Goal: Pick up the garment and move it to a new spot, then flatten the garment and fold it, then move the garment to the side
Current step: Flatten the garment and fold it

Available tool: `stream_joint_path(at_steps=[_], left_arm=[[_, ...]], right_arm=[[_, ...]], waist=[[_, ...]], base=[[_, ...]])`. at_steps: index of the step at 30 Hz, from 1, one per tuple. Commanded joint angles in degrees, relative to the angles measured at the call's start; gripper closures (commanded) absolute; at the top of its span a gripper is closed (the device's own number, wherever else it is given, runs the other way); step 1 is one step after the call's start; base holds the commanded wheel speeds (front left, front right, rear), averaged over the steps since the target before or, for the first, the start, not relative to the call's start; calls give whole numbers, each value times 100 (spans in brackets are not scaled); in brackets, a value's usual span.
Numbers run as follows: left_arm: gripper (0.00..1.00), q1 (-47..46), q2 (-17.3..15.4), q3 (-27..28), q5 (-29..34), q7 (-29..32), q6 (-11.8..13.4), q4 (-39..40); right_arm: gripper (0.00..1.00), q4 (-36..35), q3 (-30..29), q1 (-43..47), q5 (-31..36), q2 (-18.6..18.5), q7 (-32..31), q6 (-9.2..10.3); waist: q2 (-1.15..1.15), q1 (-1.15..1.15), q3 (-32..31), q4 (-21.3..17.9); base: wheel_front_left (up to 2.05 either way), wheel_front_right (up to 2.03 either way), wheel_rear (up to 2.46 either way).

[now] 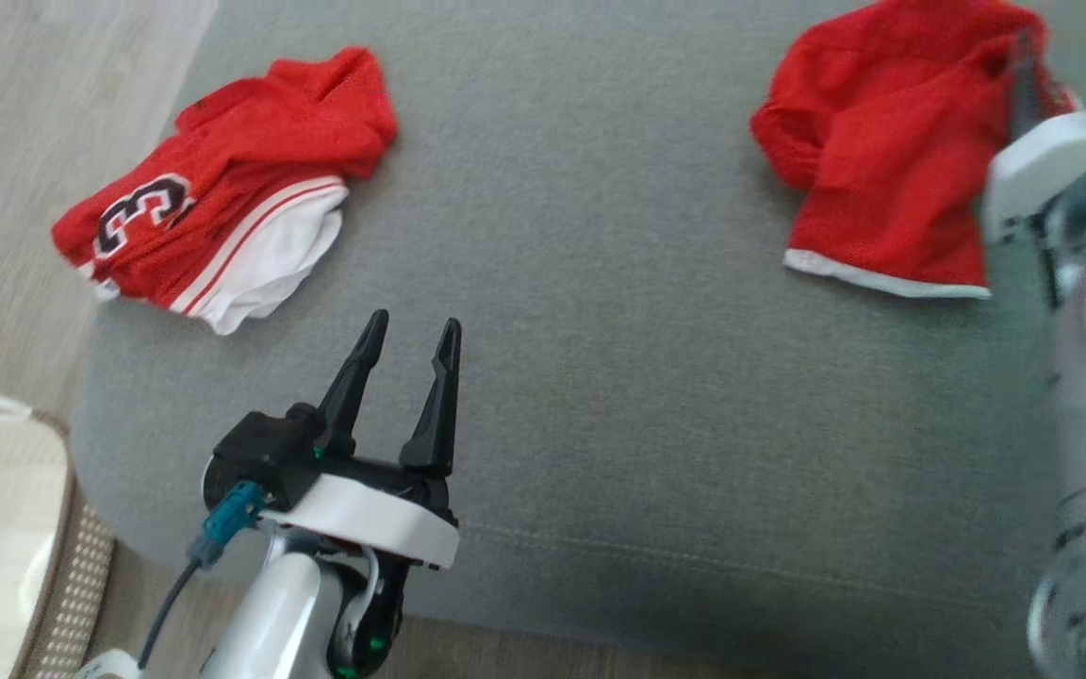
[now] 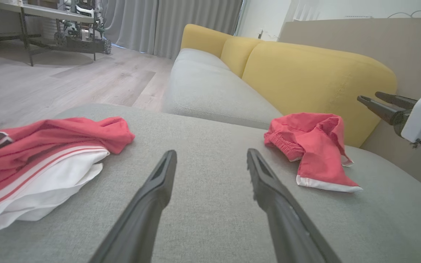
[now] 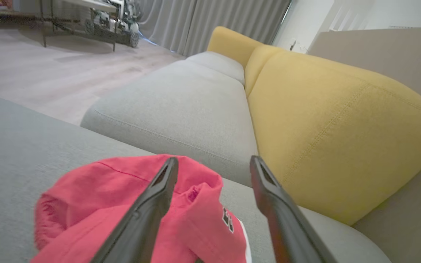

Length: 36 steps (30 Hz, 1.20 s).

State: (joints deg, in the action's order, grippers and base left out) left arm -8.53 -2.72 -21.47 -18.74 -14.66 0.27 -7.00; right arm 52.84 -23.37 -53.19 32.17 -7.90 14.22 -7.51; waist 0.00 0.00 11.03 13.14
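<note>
The garment (image 1: pixel 882 141), red shorts with a white-trimmed hem, lies crumpled at the far right of the grey seat cushion (image 1: pixel 600 377), close to the yellow backrest (image 2: pixel 305 73). In the head view its long axis runs roughly from far to near. The white hem is the near end and points back toward the robot, sloping slightly down to the right. The gathered, bunched edge sits at the upper left. From the left wrist view the garment (image 2: pixel 313 146) shows its gathered band on the left and its hem fanned out low on the right.

The right end effector (image 3: pixel 214 160) has its fingers spread wide and grasps nothing. In its own wrist view the garment (image 3: pixel 104 197) lies beneath and behind the left finger. In the left wrist view this end effector (image 2: pixel 369 96) hangs above and beyond the cloth, clear of it. In the head view it is blurred.

The left end effector (image 1: pixel 414 322) hovers over the near left of the cushion, likewise spread and empty (image 2: pixel 211 153). A second red piece (a jersey (image 1: pixel 222 189) with a white-edged black number and white lining) lies at the far left of the cushion, well apart from the shorts.
</note>
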Motion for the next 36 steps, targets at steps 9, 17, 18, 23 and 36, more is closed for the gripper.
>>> stream_joint_path(at_steps=[9,17,18,23,36], left_arm=[[0,-115,-16,378,77,-34,-25,247],[0,69,-16,390,79,-34,6,317],[0,96,-16,372,81,-34,2,306],[0,160,-16,313,63,-34,7,245],[0,158,-16,260,76,-34,-15,237]], right_arm=[[0,-1868,1727,1885,-1802,470,76,2],[0,-3327,2409,3537,-2853,500,77,2],[0,-3436,2438,3680,-2917,500,77,2],[0,-3666,2510,4110,-3000,501,77,2],[0,-3646,2781,4099,-2970,502,77,2]], waist=[[0,0,-489,-639],[0,0,-623,-825],[0,0,-638,-832],[0,0,-714,-816],[0,0,-644,-668]], base=[[0,0,0],[0,0,0],[0,0,0],[0,0,0],[0,0,0]])
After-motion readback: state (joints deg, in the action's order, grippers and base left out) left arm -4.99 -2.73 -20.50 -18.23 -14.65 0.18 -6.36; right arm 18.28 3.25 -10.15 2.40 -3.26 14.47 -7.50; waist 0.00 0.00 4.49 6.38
